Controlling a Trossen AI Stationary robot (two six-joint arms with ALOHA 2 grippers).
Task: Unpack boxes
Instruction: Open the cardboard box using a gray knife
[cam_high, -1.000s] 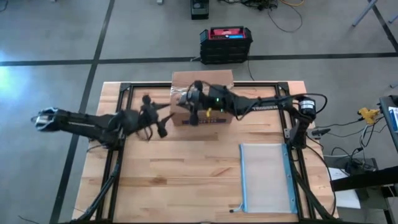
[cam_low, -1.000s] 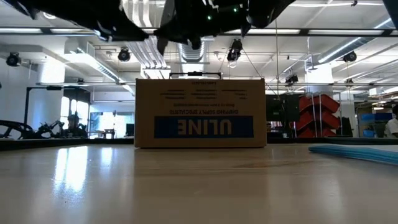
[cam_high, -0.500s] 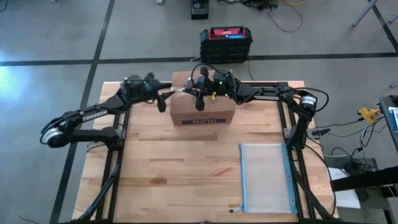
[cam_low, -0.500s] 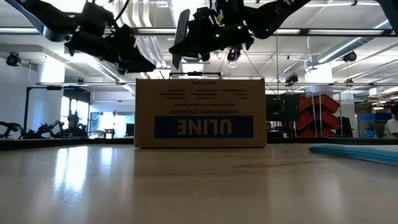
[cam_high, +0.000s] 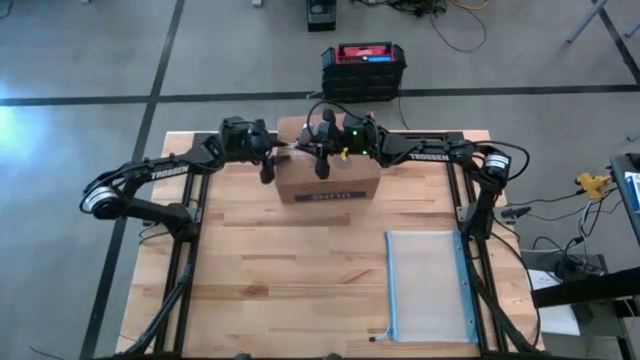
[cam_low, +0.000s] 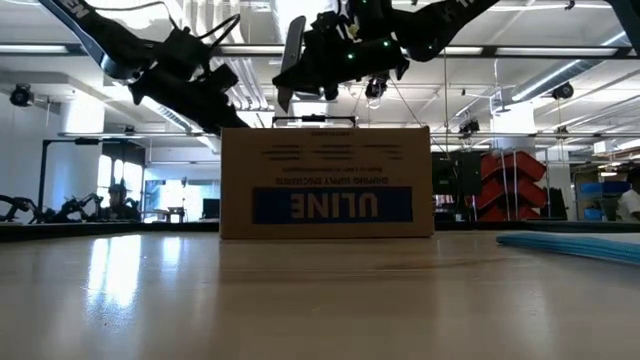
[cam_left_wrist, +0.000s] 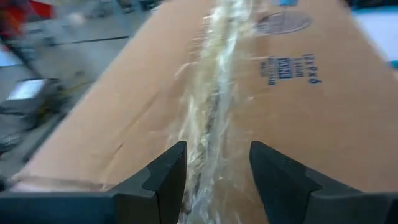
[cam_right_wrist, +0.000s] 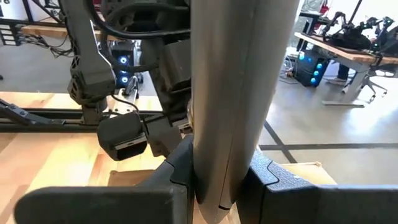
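A: How far along is the unpacking?

B: Barely begun, by my reading. On the table (cam_high: 300, 300) the cardboard box (cam_low: 325, 180) sits at the middle of the far edge, standing on its base with the top flaps flat and closed. Nothing from inside it lies on the wood.

A: And the clear pouch?

B: The pouch (cam_high: 425, 285) lies flat near the right front corner, well apart from the box. Neither arm is near it.

A: What are the arms doing?

B: Both are over the top of the box. The left gripper (cam_left_wrist: 217, 167) hangs at the box's left end with its fingers apart and nothing between them, straddling the tape (cam_left_wrist: 211, 93) along the centre seam. The right gripper (cam_right_wrist: 224, 180) is above the middle of the box, clenched around a long grey tool (cam_right_wrist: 236, 74) that points down towards the lid.

A: Is the tape cut?

B: I cannot tell. It looks crinkled along the seam, but no clean slit shows.

A: So what's left?

B: Nearly all of it, I'd judge: freeing the seam, folding back the flaps and lifting out the contents.
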